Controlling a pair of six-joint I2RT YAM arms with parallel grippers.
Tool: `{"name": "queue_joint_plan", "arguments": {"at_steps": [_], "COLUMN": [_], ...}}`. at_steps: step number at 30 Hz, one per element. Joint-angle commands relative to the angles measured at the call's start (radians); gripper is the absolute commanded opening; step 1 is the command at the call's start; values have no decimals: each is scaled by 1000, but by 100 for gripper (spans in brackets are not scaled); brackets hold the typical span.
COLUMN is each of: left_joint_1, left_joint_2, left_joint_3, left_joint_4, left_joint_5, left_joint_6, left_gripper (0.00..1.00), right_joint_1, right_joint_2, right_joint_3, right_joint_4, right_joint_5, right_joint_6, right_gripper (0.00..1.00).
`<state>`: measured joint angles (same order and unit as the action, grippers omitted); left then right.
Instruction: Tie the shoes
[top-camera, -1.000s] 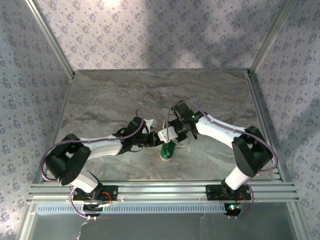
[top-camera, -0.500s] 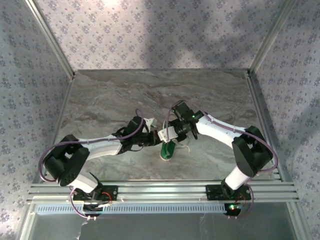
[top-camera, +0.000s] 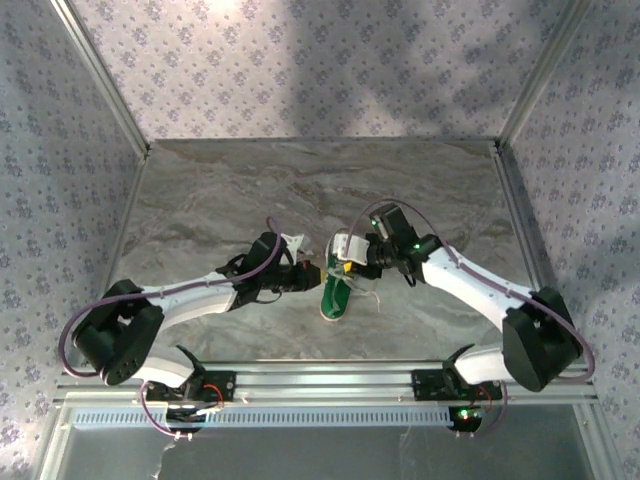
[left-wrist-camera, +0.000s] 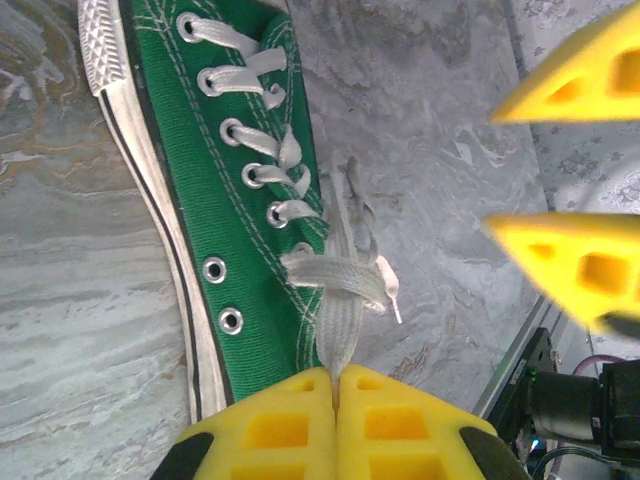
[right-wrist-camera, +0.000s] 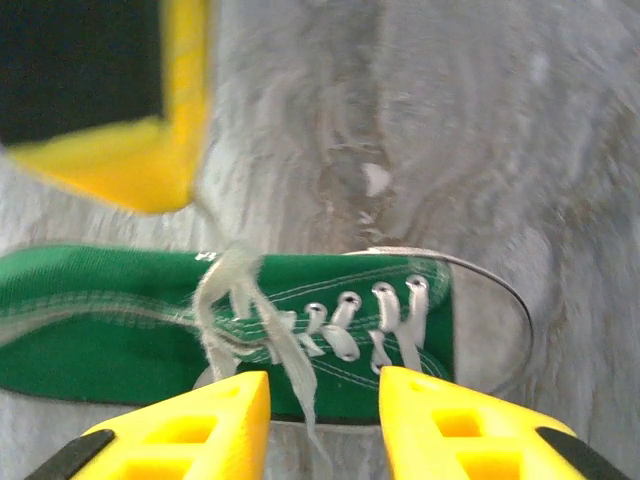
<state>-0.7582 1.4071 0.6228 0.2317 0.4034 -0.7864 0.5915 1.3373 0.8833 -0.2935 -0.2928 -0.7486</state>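
The left jaws are closed tight, their two yellow pads (left-wrist-camera: 270, 432) pressed face to face with a flat white lace (left-wrist-camera: 340, 325) pinched in the seam between them. From the pinch, the lace runs straight to a crossing of strands over the upper eyelets of the sneaker (left-wrist-camera: 235, 215). The right jaws stand partly open. In the right wrist view their yellow fingertips (right-wrist-camera: 185, 425) are set apart, and a loose strand of lace (right-wrist-camera: 292, 372) hangs down through the gap without being clamped by either one. From the left wrist, those same right fingers (left-wrist-camera: 580, 262) show as two separate wedges just off the sneaker's side, blurred at the edges. One left finger (right-wrist-camera: 115, 160) shows blurred above the sneaker in the right wrist view, with lace rising toward it. The green canvas sneaker (top-camera: 336, 295) lies on the marbled bench (top-camera: 250, 190), between the two sets of jaws and nearer the front edge than the back. Its white rubber toe cap (top-camera: 329, 314) points away from the arm bases. The lower eyelets are laced in neat crossings, while the top two on one side are bare. Seen from above, the left arm (top-camera: 190, 293) and the right arm (top-camera: 470, 285) reach inward from their bases, and their heads meet over the middle of the sneaker.
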Motion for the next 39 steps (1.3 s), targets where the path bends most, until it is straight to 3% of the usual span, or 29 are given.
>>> {"name": "queue_joint_plan", "arguments": {"at_steps": [1,3,5,7,12,18,39], "left_joint_1": [10,11,14,18,17,18,11], "left_joint_2": [-12,-11,-8,-9,-11,-25,-57], "left_joint_3": [1,5,10,15,42,58,54], "left_joint_4": [-25,-36,-46,-55,-112,-156,-175], "left_joint_5": [-9,-14,-18,-19,-29,-41,-61], "left_joint_6": [28,31,34,37,58,79,72], "left_gripper": [0,0,0,0,0,0,0], "right_joint_1": [-1,2,-6,-17,22,116,125], "right_joint_2": [-54,-84,-115,-160,-181,-41,208], "right_joint_3": [-1,-5,-26,-114,-142,-85,-54], "right_joint_4": [48,33,9,55,-162,-355,-311], "right_joint_5": [101,149,158,109,336,406,418], "right_joint_6": [481,753,927,1017,1187,1217,1235], "right_gripper": [41,44,46,51,39,36,34]}}
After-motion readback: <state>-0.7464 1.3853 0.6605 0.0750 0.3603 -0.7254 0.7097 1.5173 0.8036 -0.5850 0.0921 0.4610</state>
